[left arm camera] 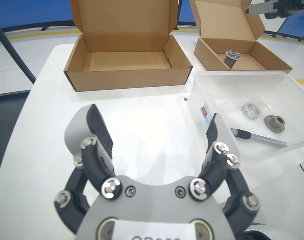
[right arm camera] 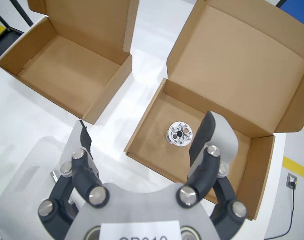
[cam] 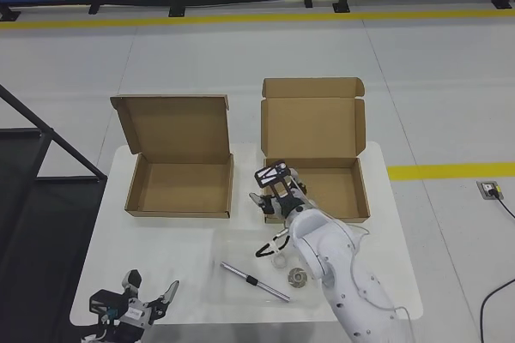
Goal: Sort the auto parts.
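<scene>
Left wrist view, two boxes (left arm camera: 127,78) (left arm camera: 209,55), four parts (left arm camera: 251,111) (left arm camera: 274,123) (left arm camera: 257,137) (left arm camera: 231,58), one boxed

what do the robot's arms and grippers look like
The right arm is a smooth white shell. Left gripper and right gripper alike: curved silver-grey fingers with black ribbed pads, black linkages with silver screws, a grey plate with a white label.

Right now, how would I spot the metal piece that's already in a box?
On the white table, find the open brown cardboard box under the right gripper. On its floor stands a short silver metal spool with a holed round top. It alone is boxed; the other parts lie in the clear plastic tray.
</scene>
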`<action>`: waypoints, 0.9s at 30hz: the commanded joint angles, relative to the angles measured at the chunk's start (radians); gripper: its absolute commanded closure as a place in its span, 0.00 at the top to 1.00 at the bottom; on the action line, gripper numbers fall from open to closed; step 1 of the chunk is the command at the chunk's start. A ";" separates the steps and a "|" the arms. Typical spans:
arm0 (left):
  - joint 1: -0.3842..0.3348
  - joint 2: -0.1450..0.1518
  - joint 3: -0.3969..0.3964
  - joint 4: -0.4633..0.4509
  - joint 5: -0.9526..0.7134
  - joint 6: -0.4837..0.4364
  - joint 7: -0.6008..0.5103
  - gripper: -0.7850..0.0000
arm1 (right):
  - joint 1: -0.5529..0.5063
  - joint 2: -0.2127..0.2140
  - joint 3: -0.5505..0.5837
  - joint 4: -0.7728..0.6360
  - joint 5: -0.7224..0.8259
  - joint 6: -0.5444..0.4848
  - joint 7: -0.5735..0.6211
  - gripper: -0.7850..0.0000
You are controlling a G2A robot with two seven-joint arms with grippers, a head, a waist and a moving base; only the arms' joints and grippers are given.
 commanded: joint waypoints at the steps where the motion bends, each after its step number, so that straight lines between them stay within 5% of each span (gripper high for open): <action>1: 0.000 0.000 0.000 0.000 0.000 0.000 0.000 1.00 | 0.002 0.000 -0.001 0.004 0.000 0.002 -0.001 1.00; 13: -0.013 0.001 -0.002 0.002 0.009 0.002 -0.027 1.00 | 0.002 0.003 -0.043 -0.023 -0.084 -0.067 0.012 1.00; 20: -0.033 -0.002 0.021 0.012 0.031 0.018 -0.040 1.00 | 0.044 -0.006 -0.141 -0.113 -0.182 -0.186 0.245 1.00; 27: -0.040 -0.003 0.020 0.018 0.012 0.023 -0.052 1.00 | 0.119 -0.029 -0.216 -0.061 -0.073 -0.343 0.423 1.00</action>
